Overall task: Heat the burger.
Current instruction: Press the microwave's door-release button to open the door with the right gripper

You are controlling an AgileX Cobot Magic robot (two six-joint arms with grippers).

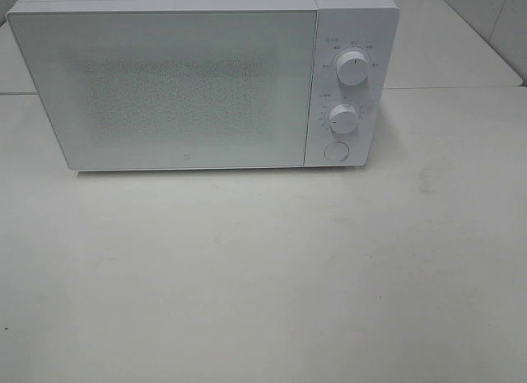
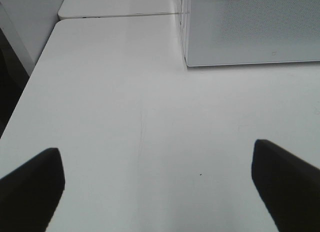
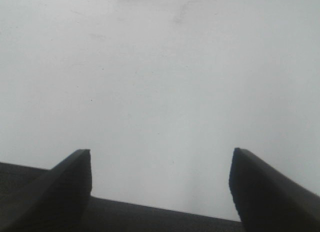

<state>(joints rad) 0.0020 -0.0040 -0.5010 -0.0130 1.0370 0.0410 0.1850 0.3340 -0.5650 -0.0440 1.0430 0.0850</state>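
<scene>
The burger is not in view in any frame. A white microwave (image 1: 198, 78) stands at the back of the white table with its door shut; its lower front corner also shows in the left wrist view (image 2: 250, 32). It has two round knobs (image 1: 352, 68) and a round button (image 1: 336, 151) on its right panel. My left gripper (image 2: 157, 184) is open and empty over bare table, in front and to the left of the microwave. My right gripper (image 3: 160, 179) is open and empty over bare table. Neither arm shows in the exterior high view.
The white table (image 1: 263, 276) stretches in front of the microwave. A seam with a second table (image 2: 115, 15) runs behind it. The table's left edge (image 2: 30, 77) drops off to a dark floor.
</scene>
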